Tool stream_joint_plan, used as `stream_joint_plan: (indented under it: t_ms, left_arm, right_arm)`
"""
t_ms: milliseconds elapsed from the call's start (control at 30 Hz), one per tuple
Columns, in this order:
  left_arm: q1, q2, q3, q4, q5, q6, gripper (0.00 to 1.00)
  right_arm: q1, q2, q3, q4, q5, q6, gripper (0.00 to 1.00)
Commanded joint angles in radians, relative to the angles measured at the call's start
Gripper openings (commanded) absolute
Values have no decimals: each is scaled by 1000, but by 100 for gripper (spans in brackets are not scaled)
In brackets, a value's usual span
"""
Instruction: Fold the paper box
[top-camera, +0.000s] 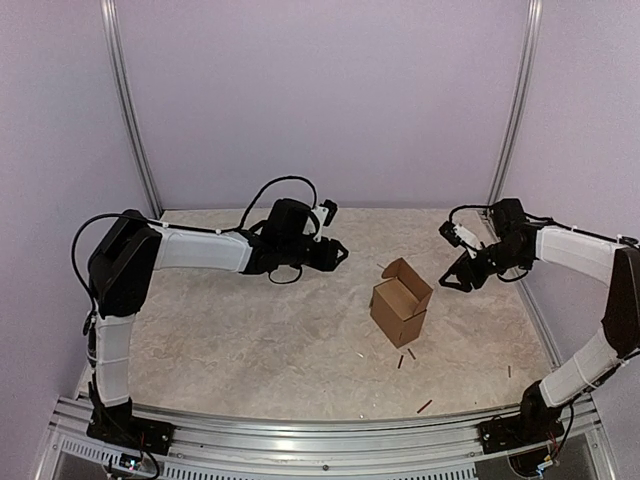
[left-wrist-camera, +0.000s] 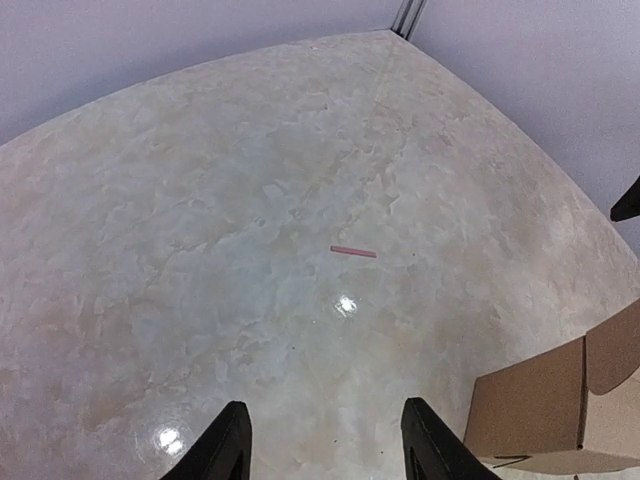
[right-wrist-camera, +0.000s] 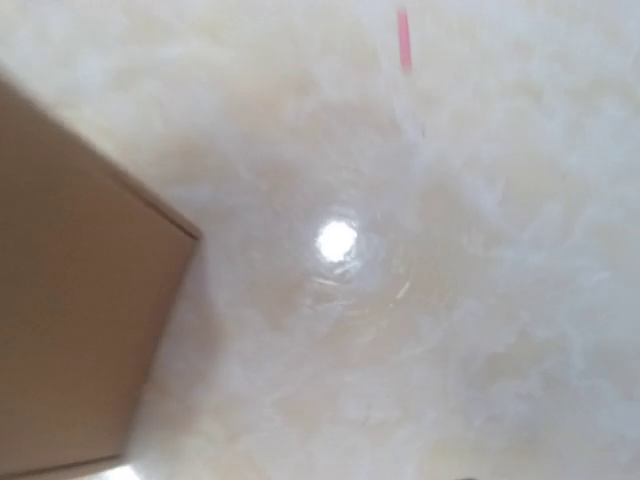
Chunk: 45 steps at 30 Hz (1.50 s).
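The left end effector (top-camera: 338, 254) hovers above the far middle of the bench (top-camera: 220, 330), its fingers (left-wrist-camera: 232, 445) parted about halfway and holding nothing. Right of centre, the paper box (top-camera: 400, 300) stands upright with its top flaps open. Near the right edge, the right end effector (top-camera: 448, 258) is spread open and empty, close to the box but apart from it.
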<state>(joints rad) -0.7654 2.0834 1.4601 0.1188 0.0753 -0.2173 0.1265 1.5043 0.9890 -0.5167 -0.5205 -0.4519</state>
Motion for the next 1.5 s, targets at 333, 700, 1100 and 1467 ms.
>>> stream_joint_plan:
  t_ms: [333,700,1100,1467]
  left_arm:
    - [-15,147,91,-2,234,7,49]
    - [-46,171,95,-22,269,25,47]
    - [-62,-21,-181,18,211,28,46]
    - [-99,-239,-477,8,120,8,45]
  right_arm:
    - [17,-205,-184,-175,-39,-378,67]
    - [189,-29,-131,-101,-56,-305,67]
    - [299,135,14,-78,-91,-260,60]
    - [397,218,103,-83,-138,-269,59]
